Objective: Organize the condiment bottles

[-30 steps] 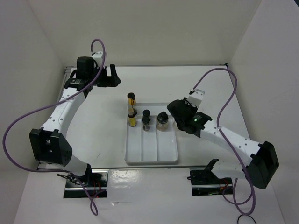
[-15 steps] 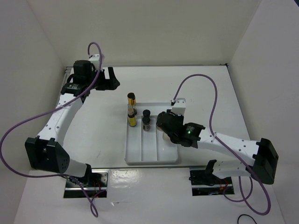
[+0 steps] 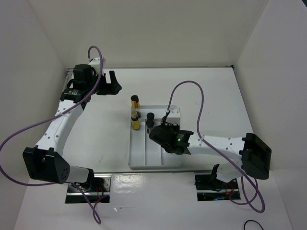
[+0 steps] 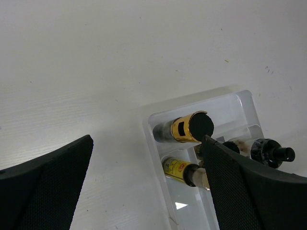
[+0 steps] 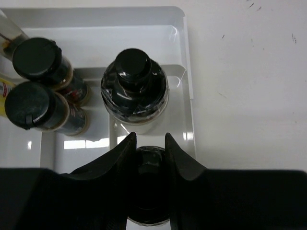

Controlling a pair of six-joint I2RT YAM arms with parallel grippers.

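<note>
The right fingers (image 5: 148,140) grip a black-capped bottle (image 5: 151,166) between them; just ahead stands the round clear jar (image 5: 135,91) in the white plastic tray (image 5: 144,28). Apparently the last to set down. The left fingers (image 4: 148,140) spread wide, empty.

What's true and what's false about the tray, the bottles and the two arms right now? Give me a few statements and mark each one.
1. The left gripper has its jaws open and holds nothing. True.
2. The right gripper hangs over bare table beside the tray. False: it is over the tray's right compartment, jaws closed on a black-capped bottle.
3. The middle compartment holds two dark bottles. True.
4. The rounder jar stands in the left compartment. False: it stands in the right compartment, just ahead of the right gripper.
5. The yellow bottles are in the left compartment. True.
</note>
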